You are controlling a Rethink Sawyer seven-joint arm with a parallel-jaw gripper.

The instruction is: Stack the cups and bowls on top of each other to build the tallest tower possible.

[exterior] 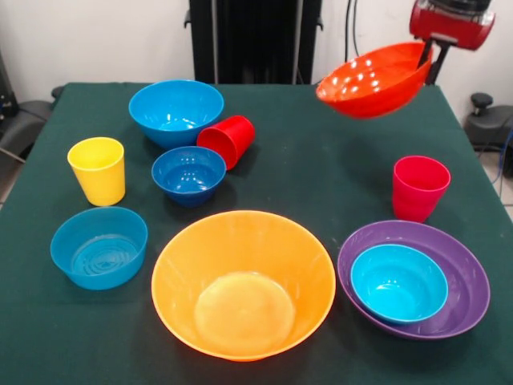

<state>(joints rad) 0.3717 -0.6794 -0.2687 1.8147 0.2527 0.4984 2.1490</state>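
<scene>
My gripper (427, 56) is at the top right, shut on the rim of the red-orange bowl (370, 80), which hangs tilted in the air above the table's far right. Below it the pinkish-red cup (419, 187) stands upright. The purple bowl (469, 273) sits at the near right with a light blue bowl (398, 282) nested in it. The huge orange bowl (243, 285) sits at the near middle. The red cup (228, 140) lies on its side between a large blue bowl (175, 111) and a small dark blue bowl (188, 174). The yellow cup (98, 170) stands at the left.
Another blue bowl (99, 246) sits at the near left. The green table cloth (321, 176) shows between the red cup and the pinkish-red cup. The robot's black pedestal (255, 40) stands at the far edge.
</scene>
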